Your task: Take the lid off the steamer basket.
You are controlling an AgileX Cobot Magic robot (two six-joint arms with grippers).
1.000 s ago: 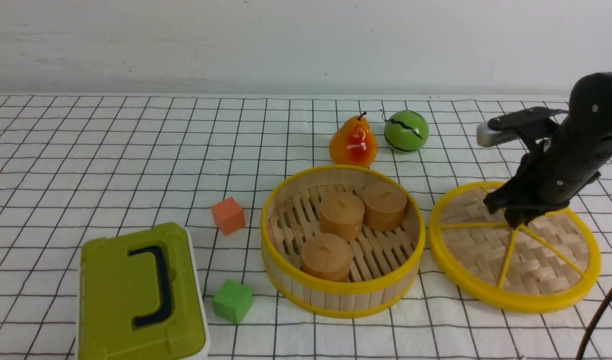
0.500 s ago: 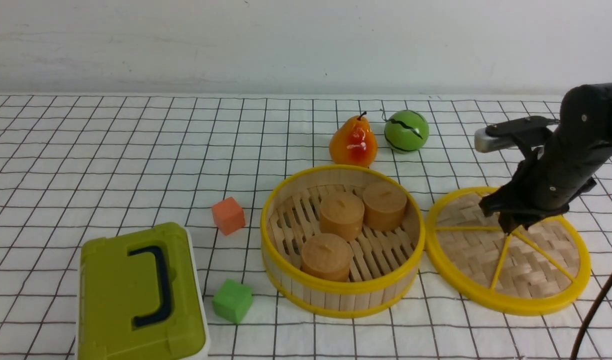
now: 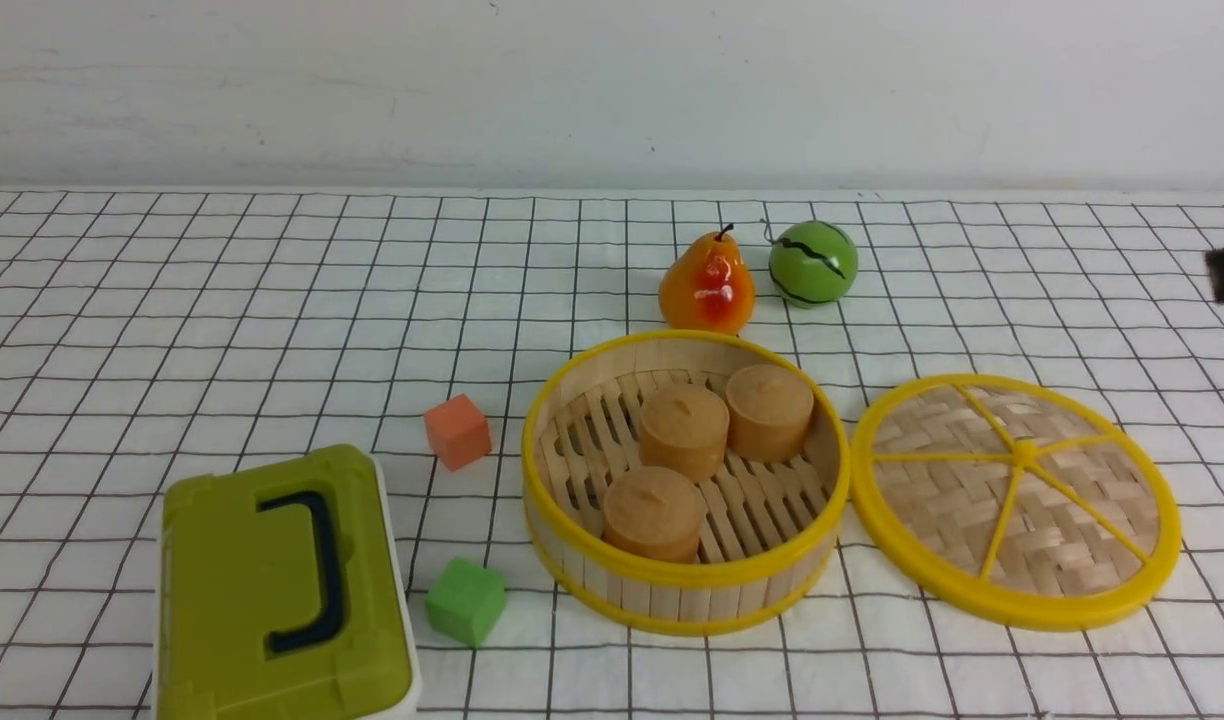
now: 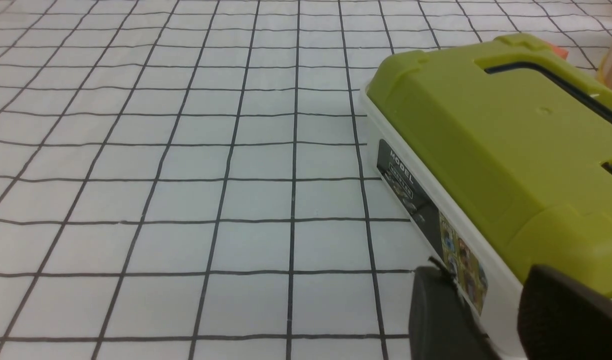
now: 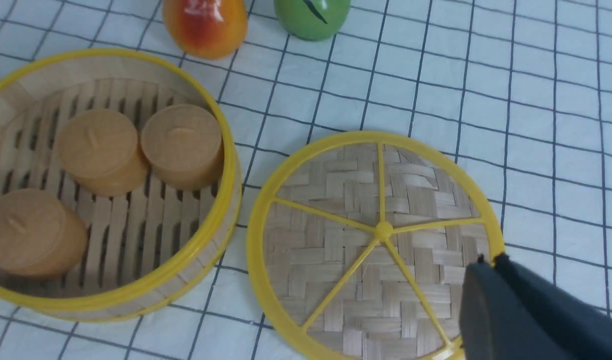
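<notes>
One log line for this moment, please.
lid: off, flat on cloth beside steamer basket | steamer basket: open, three tan cylinders inside | right gripper: clear of lid | task: looks done

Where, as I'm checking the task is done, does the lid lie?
In the front view the lid lies flat on the checked cloth at the robot's right, close beside the open steamer basket.

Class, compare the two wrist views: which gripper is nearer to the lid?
Right. The right gripper hangs high above the lid. The left gripper is beside the olive-green box, which stands on the far side of the steamer basket from the lid.
</notes>
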